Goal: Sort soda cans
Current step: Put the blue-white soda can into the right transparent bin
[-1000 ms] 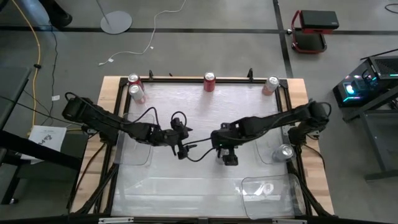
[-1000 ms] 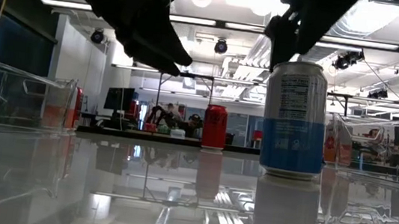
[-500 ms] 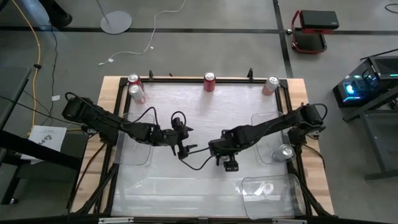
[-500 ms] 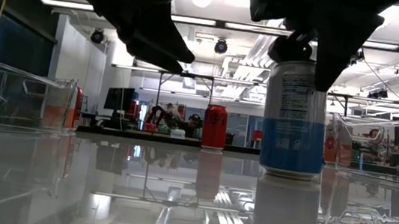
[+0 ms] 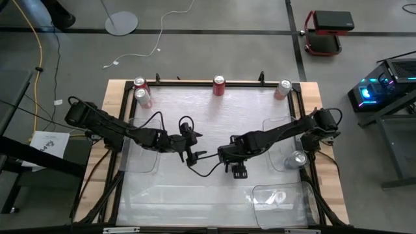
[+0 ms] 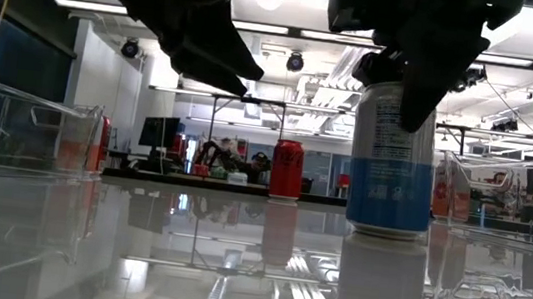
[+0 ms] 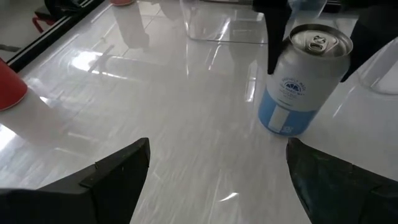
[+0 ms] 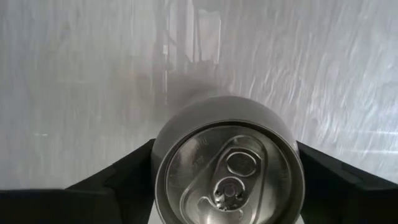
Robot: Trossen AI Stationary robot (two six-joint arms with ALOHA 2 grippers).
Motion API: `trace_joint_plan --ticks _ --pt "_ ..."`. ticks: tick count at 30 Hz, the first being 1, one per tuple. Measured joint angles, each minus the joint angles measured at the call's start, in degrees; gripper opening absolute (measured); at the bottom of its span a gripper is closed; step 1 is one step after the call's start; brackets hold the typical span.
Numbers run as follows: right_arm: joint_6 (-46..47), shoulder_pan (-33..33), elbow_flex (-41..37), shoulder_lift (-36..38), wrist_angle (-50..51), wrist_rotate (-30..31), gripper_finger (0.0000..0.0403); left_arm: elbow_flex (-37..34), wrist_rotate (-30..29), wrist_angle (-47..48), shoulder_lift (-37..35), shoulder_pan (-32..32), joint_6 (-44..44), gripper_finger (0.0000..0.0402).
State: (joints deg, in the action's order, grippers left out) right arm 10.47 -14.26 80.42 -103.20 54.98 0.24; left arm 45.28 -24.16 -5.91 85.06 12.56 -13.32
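A white-and-blue soda can (image 6: 393, 164) with a silver top (image 8: 227, 168) stands upright on the table's middle. My right gripper (image 5: 238, 170) is above it, pointing down, one finger on each side of the can's upper part (image 7: 301, 56). My left gripper (image 5: 192, 151) hovers open just left of the can, clear of the table (image 7: 217, 180). A red can (image 5: 219, 85) stands at the far edge, two cans (image 5: 142, 91) at the far left corner, and a pale pink one (image 5: 283, 89) at the far right corner. A silver can (image 5: 298, 158) stands in the right tray. My right gripper has come from above with a finger (image 8: 127, 177) on either side of the can's top rim (image 8: 163, 155). The can stands upright on the table. Whether the fingers touch its wall I cannot tell.
Clear plastic trays sit at the table's left (image 5: 140, 159), right (image 5: 281, 133) and near right (image 5: 279, 198). A dark cable (image 5: 208, 162) loops between the two grippers. A black frame (image 5: 195, 82) rims the table.
My right gripper has moved a little toward the table's near edge and come down over the white-and-blue can, so one finger now reaches down beside the can's upper wall. The can has stayed upright in place.
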Motion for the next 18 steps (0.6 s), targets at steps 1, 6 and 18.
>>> trace_joint_plan --ticks 1,6,18 --pt "0.0 0.0 0.0 0.0 0.0 0.0 0.0285 0.0 0.0 0.0 0.0 0.0 0.0 0.0353" --pt "2.9 0.0 2.3 1.6 6.1 3.7 0.0285 0.0 -0.1 0.0 0.0 0.0 0.0 0.0353" --pt "38.1 -8.7 8.4 22.1 35.0 7.4 0.0285 0.0 -0.1 0.1 0.0 0.2 0.5 0.0353"
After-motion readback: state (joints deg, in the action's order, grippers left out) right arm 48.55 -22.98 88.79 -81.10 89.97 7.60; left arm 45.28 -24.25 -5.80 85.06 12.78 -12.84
